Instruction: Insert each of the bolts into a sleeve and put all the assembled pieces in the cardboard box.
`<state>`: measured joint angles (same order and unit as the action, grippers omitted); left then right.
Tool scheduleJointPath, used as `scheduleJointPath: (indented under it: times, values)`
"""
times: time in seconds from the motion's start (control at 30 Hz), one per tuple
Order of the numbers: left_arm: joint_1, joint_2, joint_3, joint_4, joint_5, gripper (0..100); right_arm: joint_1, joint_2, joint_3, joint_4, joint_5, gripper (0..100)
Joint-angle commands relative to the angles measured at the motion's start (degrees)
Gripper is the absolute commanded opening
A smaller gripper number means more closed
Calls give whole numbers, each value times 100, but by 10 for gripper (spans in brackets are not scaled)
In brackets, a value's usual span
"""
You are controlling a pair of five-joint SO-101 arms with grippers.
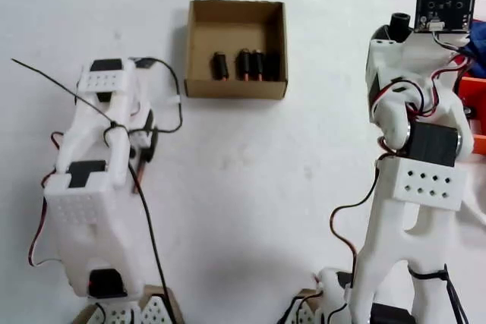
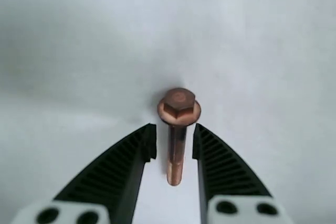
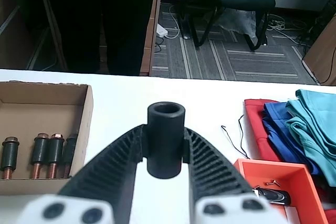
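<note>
One bolt to clamp, one sleeve held ready

Left gripper (image 2: 174, 140) is released, its jaws straddling the shank of the copper hex-head bolt (image 2: 177, 129), which lies flat on the white bench (image 1: 250, 172) with a slim gap on either side. Closing squarely on mid-shank, below the flange, should stop it rolling or pivoting, and the tip should be left free for insertion. Right gripper (image 3: 164, 148) is clenched on the black cylindrical sleeve (image 3: 166, 137), upright with its bore facing up. Assembled pieces (image 1: 244, 64) lie in the brown cardboard box (image 1: 199, 43): three are plain, a possible fourth by the wall is too dark to confirm. The sleeve's lower end shows between the jaws, and its bore depth cannot be judged
</note>
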<state>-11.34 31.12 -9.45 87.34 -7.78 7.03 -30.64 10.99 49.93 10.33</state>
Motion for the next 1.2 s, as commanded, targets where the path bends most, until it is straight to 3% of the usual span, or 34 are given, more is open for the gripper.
scheduleJointPath:
  times: [0.0, 0.53, 0.67, 0.87, 1.0, 1.17]
  values:
    - [-9, -26, -75, -193, -18, 139, -48, -215, -53, 4, -44, 23]
    - [316, 765, -136, -220, -18, 137, -40, -215, -53, 4, -44, 23]
    - [334, 765, -136, -211, -18, 24, -31, -215, -53, 4, -44, 23]
    - [299, 721, -136, -18, -26, 25, -22, -215, -53, 4, -44, 23]
    - [360, 149, -136, 299, -26, 25, -31, -215, -53, 4, -44, 23]
    - [413, -1732, -136, 809, -26, 25, -57, -224, -70, 75, -44, 23]
